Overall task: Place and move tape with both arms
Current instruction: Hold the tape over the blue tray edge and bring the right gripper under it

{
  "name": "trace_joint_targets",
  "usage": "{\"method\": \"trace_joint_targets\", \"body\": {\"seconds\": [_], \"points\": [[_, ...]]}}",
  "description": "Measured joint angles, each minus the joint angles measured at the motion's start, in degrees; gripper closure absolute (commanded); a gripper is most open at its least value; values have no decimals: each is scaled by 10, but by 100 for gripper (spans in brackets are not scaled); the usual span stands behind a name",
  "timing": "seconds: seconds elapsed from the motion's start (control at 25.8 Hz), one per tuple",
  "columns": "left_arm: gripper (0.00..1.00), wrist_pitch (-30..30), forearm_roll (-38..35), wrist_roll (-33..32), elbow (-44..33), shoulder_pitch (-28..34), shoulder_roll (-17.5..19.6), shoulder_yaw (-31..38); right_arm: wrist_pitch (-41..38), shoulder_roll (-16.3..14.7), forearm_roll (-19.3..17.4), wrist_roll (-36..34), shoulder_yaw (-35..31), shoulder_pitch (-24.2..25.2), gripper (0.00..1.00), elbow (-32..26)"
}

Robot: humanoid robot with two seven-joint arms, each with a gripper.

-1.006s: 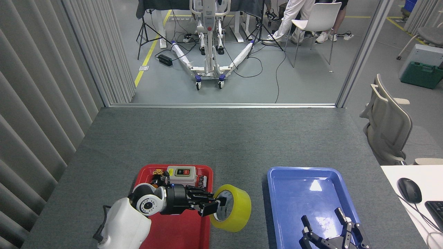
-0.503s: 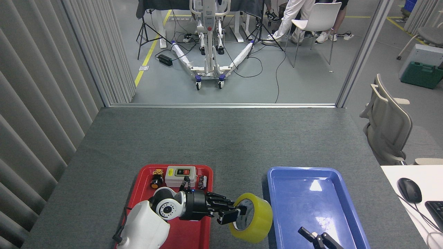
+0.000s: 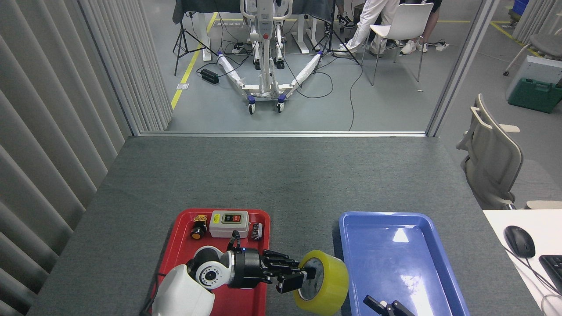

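Observation:
The tape (image 3: 328, 285), a wide yellow roll with a white core, hangs on its side over the grey table between the red tray and the blue tray. My left gripper (image 3: 302, 278) reaches in from the left over the red tray (image 3: 181, 228) and is shut on the roll's rim, with one finger inside the core. Only the two black fingertips of my right gripper (image 3: 383, 304) show at the bottom edge, over the near end of the blue tray (image 3: 432, 232). They stand apart with nothing between them, just right of the tape.
A grey switch box (image 3: 228, 223) and small parts lie at the far end of the red tray. A folding wall (image 3: 57, 131) runs along the left. At the right are a chair (image 3: 491, 158) and a white desk with a mouse (image 3: 519, 241).
My left gripper has carried the tape to the right, off the red tray's edge toward the blue tray, and slightly nearer. My right gripper has sunk toward the bottom edge until only its tips show.

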Motion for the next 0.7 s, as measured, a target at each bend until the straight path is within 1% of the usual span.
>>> {"method": "trace_joint_targets", "body": {"seconds": [0.12, 0.23, 0.39, 0.54, 0.62, 0.7], "points": [[100, 0, 5, 7, -28, 24, -6, -14, 2, 7, 1, 2, 10, -6, 0, 2], [100, 0, 6, 17, -41, 38, -11, -25, 8, 15, 3, 6, 22, -15, 0, 3], [100, 0, 6, 22, -44, 42, -13, -28, 12, 18, 10, 10, 40, -19, 5, 3], [100, 0, 6, 24, -43, 43, -14, -29, 10, 19, 20, 12, 59, -13, 6, 0], [100, 0, 6, 24, -40, 44, -14, -29, 8, 19, 24, 12, 64, -3, 12, -1], [100, 0, 6, 23, -37, 44, -14, -29, 8, 19, 28, 13, 66, 4, 23, -2]]}}
